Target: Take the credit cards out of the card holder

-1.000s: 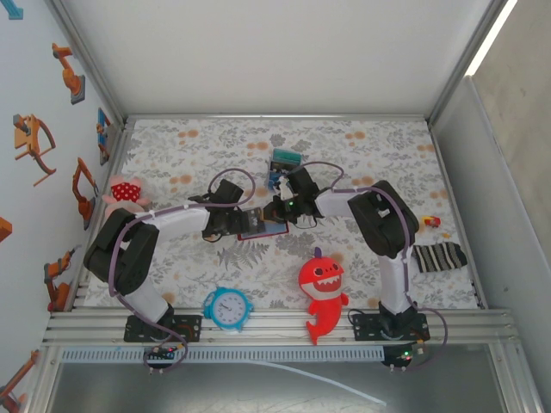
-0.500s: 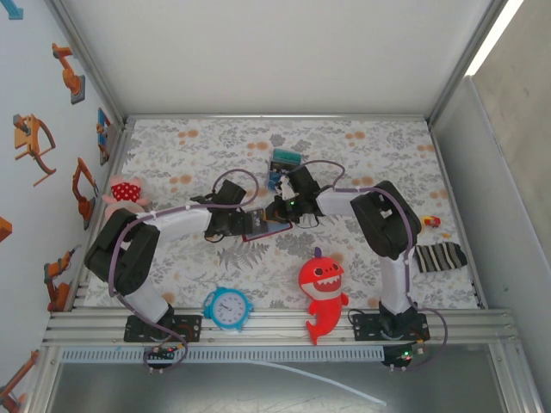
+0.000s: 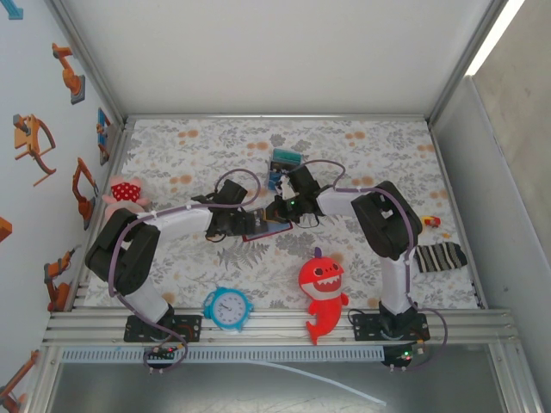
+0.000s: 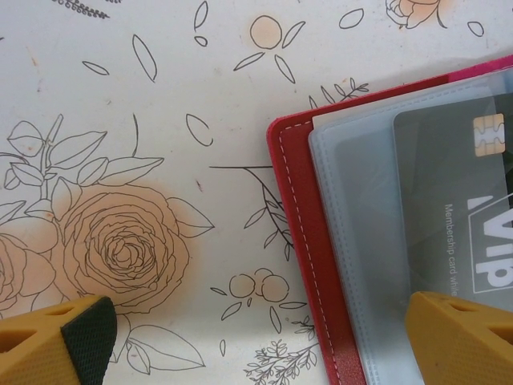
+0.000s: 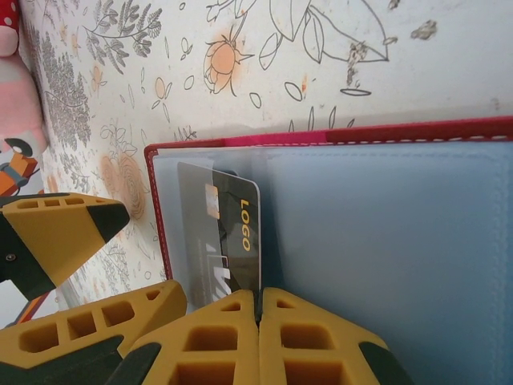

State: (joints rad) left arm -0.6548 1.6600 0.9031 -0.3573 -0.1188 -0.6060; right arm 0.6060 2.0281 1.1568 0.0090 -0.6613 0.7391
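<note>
Table [image 3: 370,163]: a floral cloth is being seen over the whole bed.
Holder [image 3: 263,229]: is being seen lying opened flat at mid-table, between the two grippers. A red stitched border is being shown around a pale blue-grey inside with clear sleeves.
Dark card [image 5: 230,233]: is being seen at the holder's end nearer the left arm, gold chip and "LOGO" lettering facing up. "VIP" is being read on it in the left wrist view. How far it sits inside the sleeve cannot be told.
Teal card [image 3: 286,158]: is being seen out on the cloth, on the far side of the holder, near the right arm's wrist.
Blue piece [image 3: 274,179]: is being seen just nearer than the teal card; too small for its kind to be told.
Left gripper [image 4: 256,325]: is being held released, jaws wide apart. One finger is being seen over bare cloth, the other over the sleeve and the dark card, so the red border is being straddled. Nothing is being grasped.
Right gripper [image 5: 258,298]: is being held clenched, fingertips pressed together at the dark card's near corner. A pinch on the card cannot be told.
Shark [image 3: 323,288]: red, is being seen by the front rail, well apart from the holder.
Clock [image 3: 228,308]: blue, is being seen by the front rail, left of the shark.
Sock [image 3: 439,256]: striped, is being seen at the right edge, beside the right arm.
Plush [image 3: 126,191]: pink, is being seen at the left edge.
</note>
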